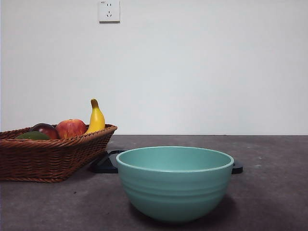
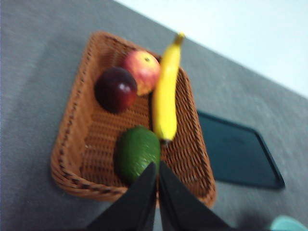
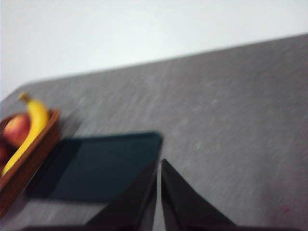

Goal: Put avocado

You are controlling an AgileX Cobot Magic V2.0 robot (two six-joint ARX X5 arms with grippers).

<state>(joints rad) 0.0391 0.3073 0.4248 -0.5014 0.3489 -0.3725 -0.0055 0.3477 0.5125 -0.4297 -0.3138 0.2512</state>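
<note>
So far nothing has been lifted: the avocado (image 2: 137, 153) lies in the wicker basket (image 2: 72, 139), and all the work is ahead of me.

From my left wrist I look down into that basket. My left claw (image 2: 158, 166) hangs above it with its two black jaws pressed nearly together, only a thin slit between them, and they hold nothing. The avocado sits just past my jaw tips. With the avocado as the centre of a dial, the banana (image 2: 166, 91) runs off at about one o'clock, its lower end touching or just beside the avocado; the dark red-purple fruit (image 2: 115, 89) is at eleven o'clock, and the red apple (image 2: 142, 70) at twelve, beyond it.

My right claw (image 3: 159, 163) waits over bare table, jaws likewise almost closed and empty, with the dark flat tray (image 3: 96, 168) below and beside it.

In the front view the basket stands at nine o'clock from the green bowl (image 1: 174, 183), apart from it, with the tray behind the bowl. The bowl's inner wall is partly visible from this low angle.

What is left, as I judge it: spread my left jaws, come down around the avocado, grip, lift and set it down. The bowl looks the likely place, though the task does not say.
</note>
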